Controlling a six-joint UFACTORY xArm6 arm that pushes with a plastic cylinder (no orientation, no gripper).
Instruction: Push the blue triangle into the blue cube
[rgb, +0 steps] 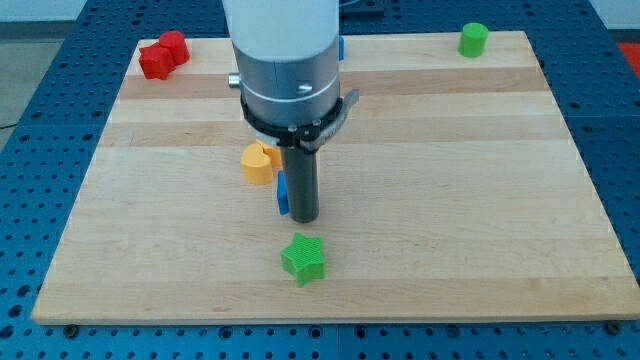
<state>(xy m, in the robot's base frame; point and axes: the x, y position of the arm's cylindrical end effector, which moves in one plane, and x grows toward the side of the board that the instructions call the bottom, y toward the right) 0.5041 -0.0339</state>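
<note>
My tip (304, 218) rests on the wooden board (450, 200) near its middle. A blue block (283, 192) shows as a narrow sliver right against the rod's left side; the rod hides most of it and its shape cannot be made out. A second blue block (341, 47) peeks out at the view's top, just right of the arm body, and is also mostly hidden. The two blue blocks are far apart, with the arm between them.
A yellow-orange heart block (258, 162) sits just up-left of the tip. A green star (303, 258) lies just below the tip. Two red blocks (163, 55) sit at the top left corner. A green cylinder (473, 39) stands at the top right.
</note>
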